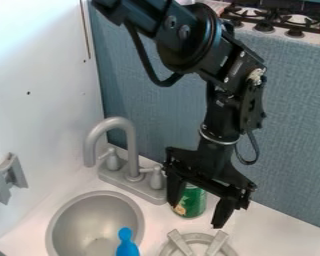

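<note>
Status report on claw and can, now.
Claw open, holding nothing. Green can upright on counter, by the claw. Faucet close alongside.

Right, scanning for print now, and nothing here can be read, no word, number or sign; on the green can (pixel 191 202), seen between the fingers of the gripper (pixel 197 215), there's a yellowish patch on the side, but no lettering I can make out
</note>
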`<state>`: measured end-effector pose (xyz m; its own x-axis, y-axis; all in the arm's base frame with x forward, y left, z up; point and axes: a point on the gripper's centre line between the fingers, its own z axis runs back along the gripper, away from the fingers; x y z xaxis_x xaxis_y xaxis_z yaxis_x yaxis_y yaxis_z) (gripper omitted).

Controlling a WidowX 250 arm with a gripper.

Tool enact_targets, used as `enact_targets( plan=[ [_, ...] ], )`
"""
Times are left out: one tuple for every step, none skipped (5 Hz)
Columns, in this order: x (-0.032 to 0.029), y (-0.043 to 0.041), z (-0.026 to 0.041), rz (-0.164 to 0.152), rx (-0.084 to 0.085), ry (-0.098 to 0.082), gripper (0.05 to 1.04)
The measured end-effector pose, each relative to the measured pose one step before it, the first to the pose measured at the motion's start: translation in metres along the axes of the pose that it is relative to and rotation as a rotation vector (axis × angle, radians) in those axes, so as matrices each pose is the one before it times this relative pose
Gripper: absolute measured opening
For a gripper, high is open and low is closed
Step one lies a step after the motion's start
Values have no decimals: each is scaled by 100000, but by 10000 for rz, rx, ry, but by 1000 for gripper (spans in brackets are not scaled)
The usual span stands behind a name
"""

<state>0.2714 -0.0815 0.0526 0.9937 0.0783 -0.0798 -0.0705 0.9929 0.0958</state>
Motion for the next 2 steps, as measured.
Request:
enact_targets(
  plan=[
    [-159,16,-805,-1,101,240,1001],
    [-482,-2546,-316,-895,109,-385,1001]
  ],
)
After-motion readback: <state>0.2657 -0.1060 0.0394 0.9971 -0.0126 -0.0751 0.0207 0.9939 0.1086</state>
